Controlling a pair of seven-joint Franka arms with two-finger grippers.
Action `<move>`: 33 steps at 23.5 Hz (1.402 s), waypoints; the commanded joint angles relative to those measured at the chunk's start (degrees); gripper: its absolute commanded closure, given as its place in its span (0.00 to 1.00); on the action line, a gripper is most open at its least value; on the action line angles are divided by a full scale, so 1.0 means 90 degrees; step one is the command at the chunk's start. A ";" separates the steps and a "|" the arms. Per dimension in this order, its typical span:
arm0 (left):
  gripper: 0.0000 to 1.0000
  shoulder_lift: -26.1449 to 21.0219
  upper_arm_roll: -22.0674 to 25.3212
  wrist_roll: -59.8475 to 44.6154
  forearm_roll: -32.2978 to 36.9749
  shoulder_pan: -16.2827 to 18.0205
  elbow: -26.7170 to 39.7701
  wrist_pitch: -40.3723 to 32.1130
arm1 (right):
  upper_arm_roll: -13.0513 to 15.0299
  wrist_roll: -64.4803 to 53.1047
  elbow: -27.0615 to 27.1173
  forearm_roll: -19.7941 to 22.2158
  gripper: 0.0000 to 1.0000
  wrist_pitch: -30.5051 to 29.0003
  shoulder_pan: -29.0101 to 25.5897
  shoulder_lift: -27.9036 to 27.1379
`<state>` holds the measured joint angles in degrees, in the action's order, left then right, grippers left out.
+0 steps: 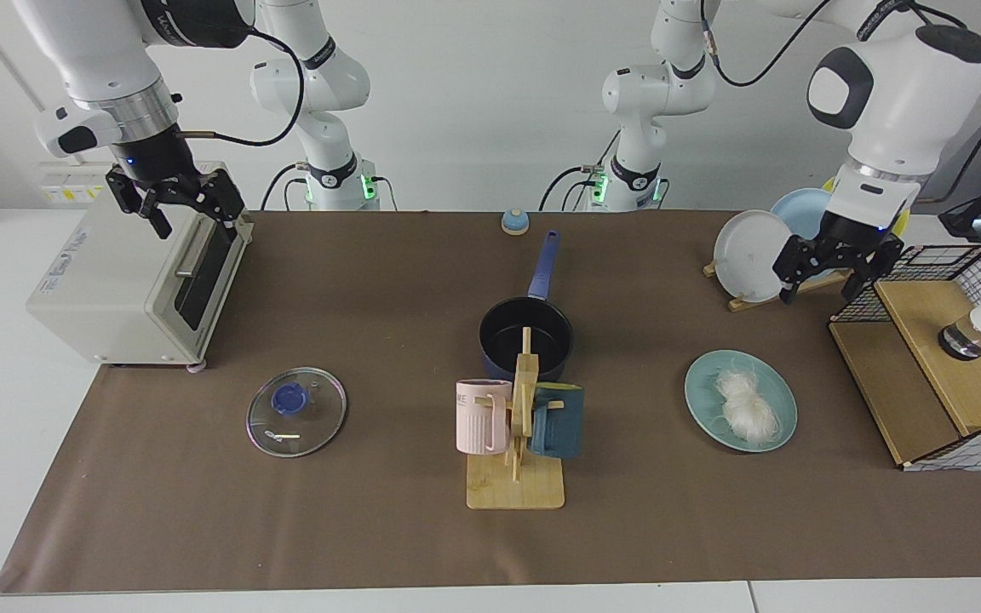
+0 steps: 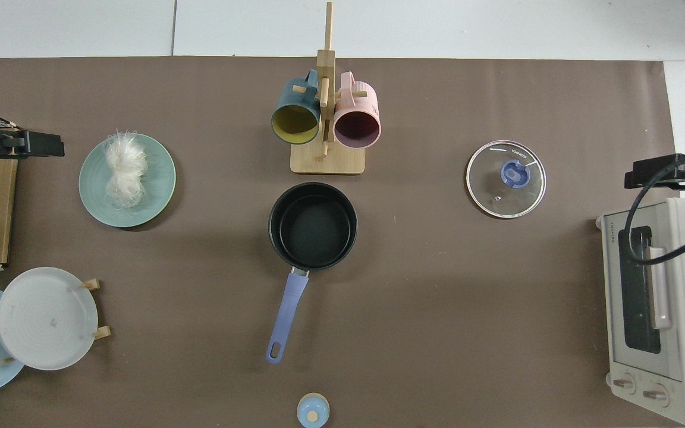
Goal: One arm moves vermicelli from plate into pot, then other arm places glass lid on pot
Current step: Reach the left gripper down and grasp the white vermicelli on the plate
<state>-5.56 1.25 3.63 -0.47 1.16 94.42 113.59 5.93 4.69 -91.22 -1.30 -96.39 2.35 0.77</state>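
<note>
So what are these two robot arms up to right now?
Nothing is held yet. The left gripper, open, hangs beside the plate rack, short of the plate with the vermicelli. The pot sits empty mid-table, and the glass lid lies flat on the mat. The right gripper, open, waits above the toaster oven.
</note>
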 commanded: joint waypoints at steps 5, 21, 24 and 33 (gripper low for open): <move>0.00 -0.0525 -0.0012 0.0055 0.0072 0.0076 0.0026 0.0425 | 0.0015 -0.0091 -0.0021 -0.0120 0.00 0.0056 -0.0007 0.0060; 0.00 -0.2136 -0.0120 -0.1097 0.0062 -0.0021 0.0271 0.2027 | 0.0015 -0.0091 -0.0021 -0.0120 0.00 0.0056 -0.0016 0.0060; 0.00 -0.2175 -0.0120 -0.1068 0.0072 -0.0012 0.0281 0.2076 | 0.0015 -0.0091 -0.0021 -0.0120 0.00 0.0056 -0.0016 0.0060; 0.00 -0.2488 -0.0120 -0.1165 0.0062 -0.0012 0.0358 0.2485 | 0.0015 -0.0091 -0.0021 -0.0120 0.00 0.0056 -0.0007 0.0060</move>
<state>-26.75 0.11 -5.29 -0.47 1.13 96.82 132.33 5.93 4.69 -91.22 -1.30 -96.39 2.35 0.77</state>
